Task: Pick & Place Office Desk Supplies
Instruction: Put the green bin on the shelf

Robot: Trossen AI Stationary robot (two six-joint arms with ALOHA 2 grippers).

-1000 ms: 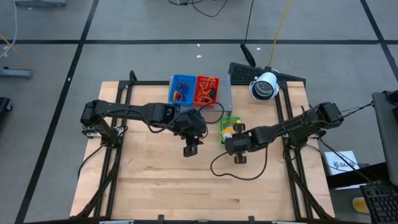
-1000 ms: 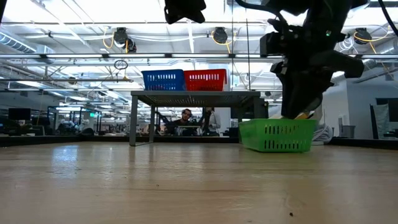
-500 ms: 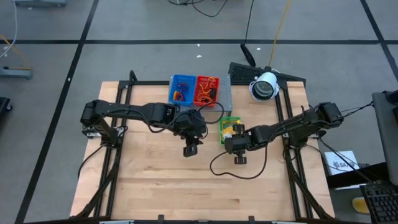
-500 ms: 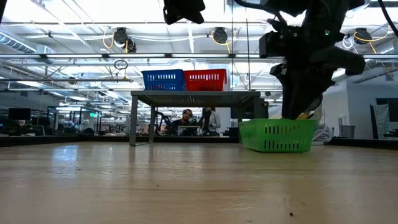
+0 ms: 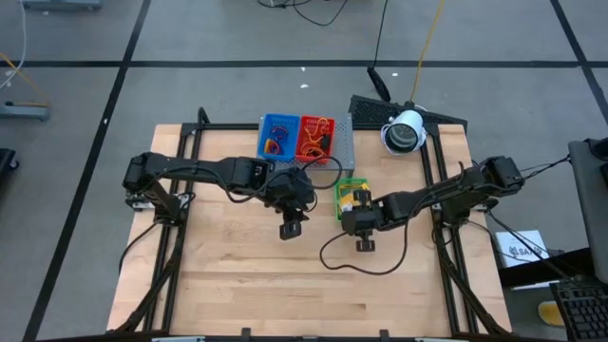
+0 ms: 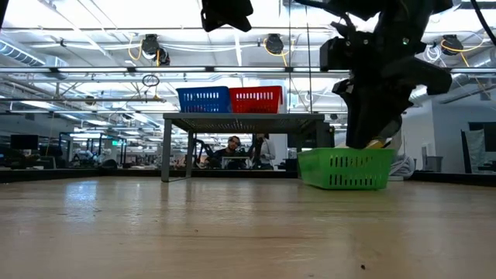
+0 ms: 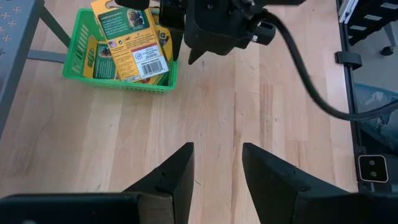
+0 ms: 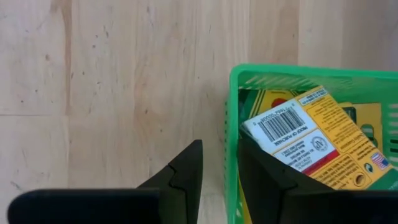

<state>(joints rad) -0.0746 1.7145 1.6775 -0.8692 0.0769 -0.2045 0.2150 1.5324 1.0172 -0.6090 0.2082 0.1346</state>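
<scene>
The green tray (image 5: 339,204) stands on the wooden table, holding yellow-and-green packets (image 8: 305,143) (image 7: 127,43). My right gripper (image 8: 221,165) (image 6: 370,139) points down at the tray's near edge, open. One finger is inside the tray and one outside, astride its wall (image 8: 229,124) near a corner. My left gripper (image 7: 217,165) (image 5: 293,228) hovers open, high above bare table to the left of the tray, touching nothing. A blue tray (image 5: 276,136) and a red tray (image 5: 314,136), with small rings and orange bands in them, sit on the grey perforated shelf (image 5: 348,147). My right gripper comes from above with the green tray's wall (image 8: 229,124) between its fingers, one finger inside (image 8: 261,168) and one outside (image 8: 186,168). Whether either finger touches the wall, I cannot tell. The tray rests flat on the table.
A black cable (image 5: 332,258) loops over the table near my right arm. A white round device (image 5: 404,131) stands at the far right, beside the shelf. Bare wood lies along the table's near half. People sit in the room beyond (image 6: 232,147).
My right arm has edged slightly toward the table's left at the green tray. The tray and packets have stayed where they were.
</scene>
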